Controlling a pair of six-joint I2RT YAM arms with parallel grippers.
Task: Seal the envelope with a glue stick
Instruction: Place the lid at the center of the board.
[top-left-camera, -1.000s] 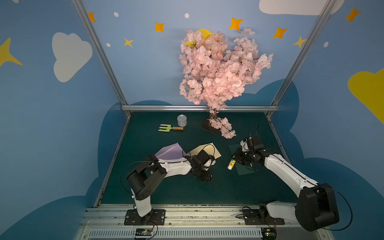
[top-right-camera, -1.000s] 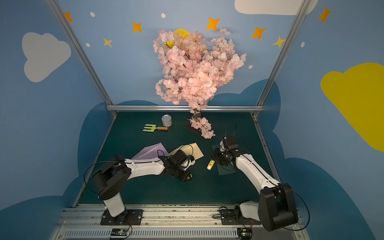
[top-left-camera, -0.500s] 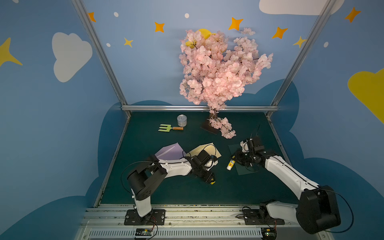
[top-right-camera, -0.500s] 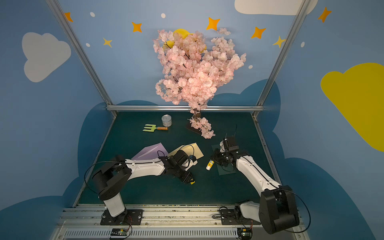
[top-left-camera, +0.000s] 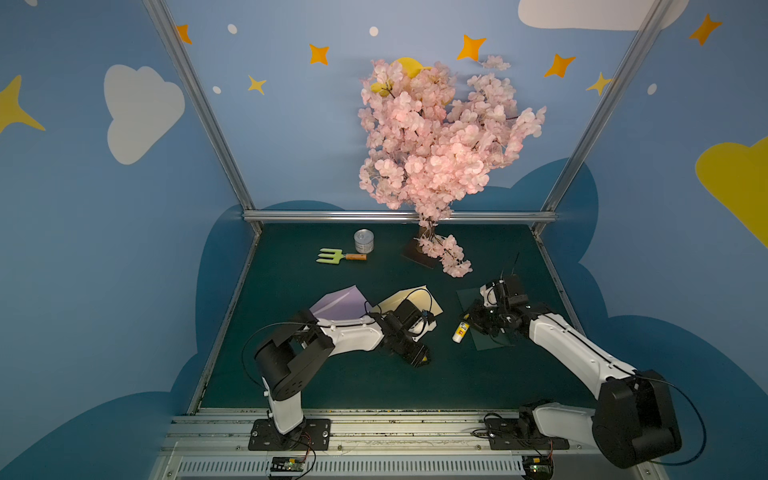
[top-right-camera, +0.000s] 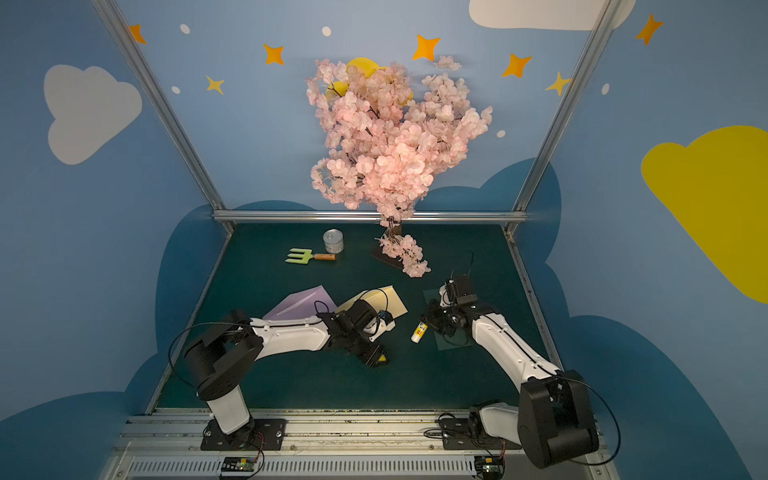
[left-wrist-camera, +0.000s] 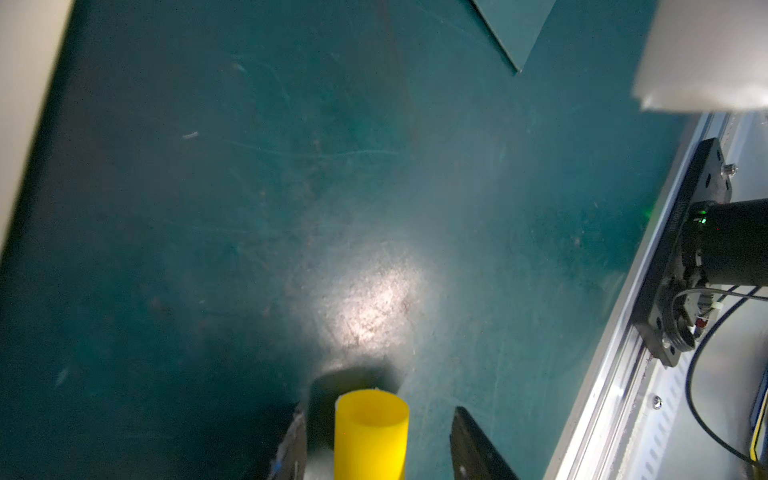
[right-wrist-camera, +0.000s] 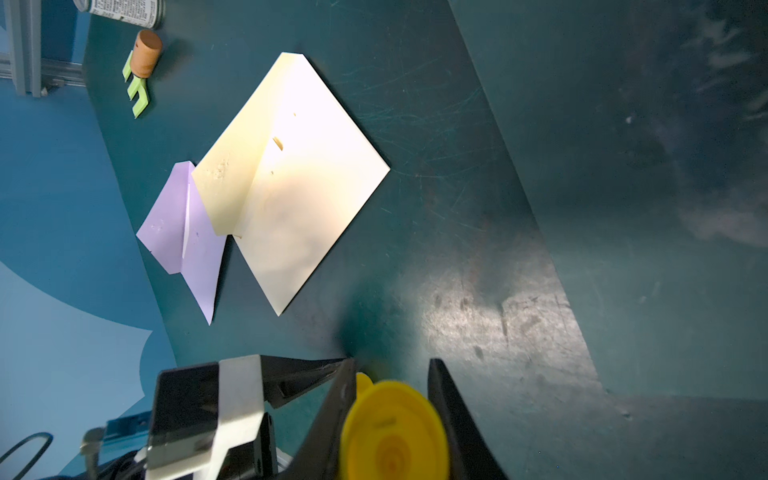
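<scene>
The cream envelope (top-left-camera: 417, 298) (top-right-camera: 388, 300) (right-wrist-camera: 299, 187) lies mid-table with its pointed flap lifted. To its right, my right gripper (top-left-camera: 470, 323) (top-right-camera: 430, 322) (right-wrist-camera: 392, 376) is shut on the glue stick (top-left-camera: 460, 333) (top-right-camera: 419, 331) (right-wrist-camera: 395, 432), a yellow tube with a white label held low over the mat. My left gripper (top-left-camera: 419, 358) (top-right-camera: 379, 360) (left-wrist-camera: 378, 415) is in front of the envelope, low over bare mat. It is open, and the yellow cap (left-wrist-camera: 370, 436) (top-left-camera: 425, 357) sits between the jaws with a gap on each side.
A lilac envelope (top-left-camera: 341, 304) (right-wrist-camera: 183, 241) overlaps the cream one's left edge. A dark green envelope (top-left-camera: 488, 338) (right-wrist-camera: 623, 166) lies under my right gripper. At the back are a tin can (top-left-camera: 363, 241), a green garden fork (top-left-camera: 338, 256) and a pink blossom tree (top-left-camera: 436, 137).
My left gripper has drawn slightly toward the front and opened its jaws around the yellow cap. The right arm with the glue stick has barely moved.
</scene>
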